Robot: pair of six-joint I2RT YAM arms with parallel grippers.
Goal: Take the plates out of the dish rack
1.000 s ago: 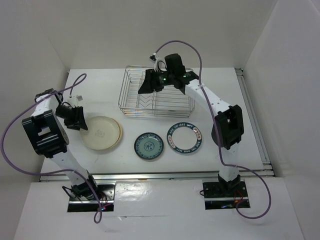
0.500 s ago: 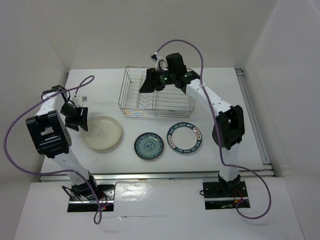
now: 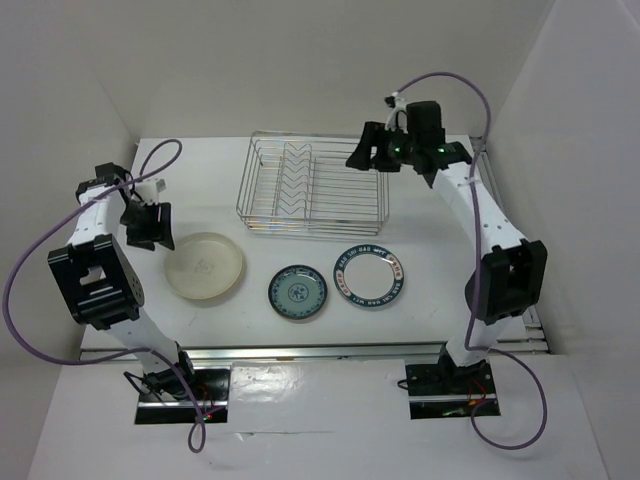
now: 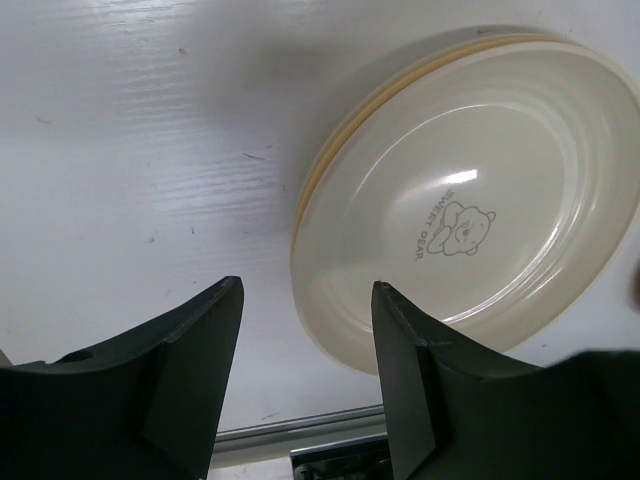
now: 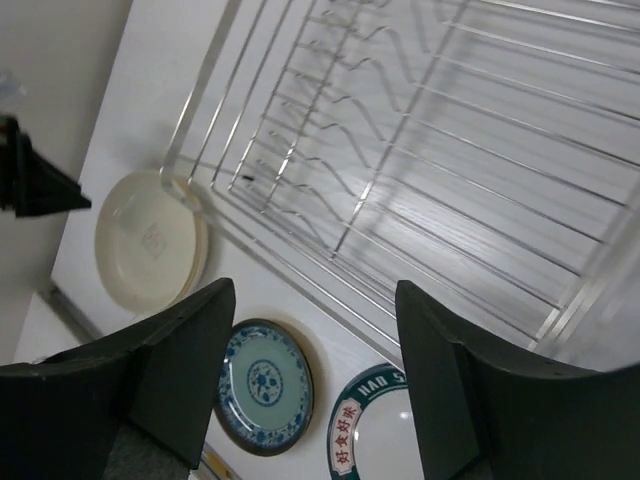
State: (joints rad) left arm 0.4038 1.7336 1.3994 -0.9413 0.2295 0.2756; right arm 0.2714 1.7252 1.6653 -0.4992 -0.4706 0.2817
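Right gripper (image 5: 312,285), open, is retreating from the bare dish rack (image 3: 312,185) to the back-right corner; left gripper (image 4: 307,285), open, is hovering by the plates (image 4: 470,200); unloading looks done.

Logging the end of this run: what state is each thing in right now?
dish rack: upright, empty.
cream and tan plates: stacked flat on the table.
blue-patterned plate: flat on the table.
blue-rimmed plate: flat on the table.
left gripper: open, empty.
right gripper: open, empty.
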